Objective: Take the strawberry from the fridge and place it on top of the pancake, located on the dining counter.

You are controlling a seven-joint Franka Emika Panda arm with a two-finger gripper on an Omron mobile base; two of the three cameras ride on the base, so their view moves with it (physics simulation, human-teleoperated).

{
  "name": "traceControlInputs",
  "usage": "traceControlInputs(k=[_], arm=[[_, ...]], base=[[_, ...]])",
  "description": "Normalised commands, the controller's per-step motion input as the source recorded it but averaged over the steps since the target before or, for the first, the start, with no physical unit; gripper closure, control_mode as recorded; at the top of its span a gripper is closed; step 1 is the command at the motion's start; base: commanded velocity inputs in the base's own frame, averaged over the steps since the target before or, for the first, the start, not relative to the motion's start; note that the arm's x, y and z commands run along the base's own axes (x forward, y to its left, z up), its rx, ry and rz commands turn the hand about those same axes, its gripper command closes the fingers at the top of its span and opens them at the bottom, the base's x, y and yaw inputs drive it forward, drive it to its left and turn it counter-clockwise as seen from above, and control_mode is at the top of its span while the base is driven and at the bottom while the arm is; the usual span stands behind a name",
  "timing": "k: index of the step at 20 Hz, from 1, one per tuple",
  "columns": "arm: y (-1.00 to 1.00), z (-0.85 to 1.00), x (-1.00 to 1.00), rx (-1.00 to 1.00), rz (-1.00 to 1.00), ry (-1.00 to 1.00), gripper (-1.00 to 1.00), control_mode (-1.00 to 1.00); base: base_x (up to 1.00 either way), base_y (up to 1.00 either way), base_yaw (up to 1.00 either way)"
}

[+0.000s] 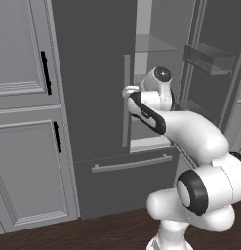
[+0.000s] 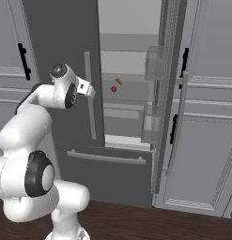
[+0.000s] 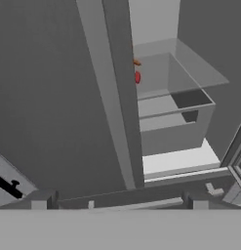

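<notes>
I hold the gripper (image 3: 119, 197) spread wide, empty, before the open fridge (image 2: 61, 56); strawberry (image 2: 113, 88) on its shelf, not yet picked.

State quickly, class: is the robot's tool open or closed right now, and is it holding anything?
Tool: open, holding nothing, in front of the fridge.

Grey panelled kitchen cabinets over a dark wood floor.

Tall light-grey cabinets (image 1: 24, 117) with raised panel doors stand at the left, each door carrying a short black bar handle (image 1: 46, 72). More panelled cabinets (image 2: 206, 140) of the same grey rise at the right, also with a black handle (image 2: 174, 129). The floor (image 2: 136, 225) is dark brown wooden planking. The light is even and soft.
</notes>
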Motion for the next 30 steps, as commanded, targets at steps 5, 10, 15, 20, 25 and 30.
traceControlInputs(k=[5, 10, 15, 20, 25, 30], arm=[[0.22, 0.01, 0.60, -0.06, 0.00, 0.01, -1.00, -1.00], [-0.07, -0.06, 0.38, -0.01, 0.00, 0.00, -1.00, -1.00], [-0.05, -0.16, 0.62, -0.01, 0.00, 0.00, -1.00, -1.00], [-0.06, -0.25, 0.66, -0.04, 0.00, 0.00, -1.00, -1.00], [0.09, -0.14, 0.45, -0.08, 0.00, 0.00, -1.00, -1.00], [0.16, -0.06, 0.33, -0.05, 0.00, -0.05, -1.00, -1.00]], base=[[0.00, 0.00, 0.00], [0.00, 0.00, 0.00], [0.00, 0.00, 0.00], [0.00, 0.00, 0.00], [0.00, 0.00, 0.00], [0.00, 0.00, 0.00]])
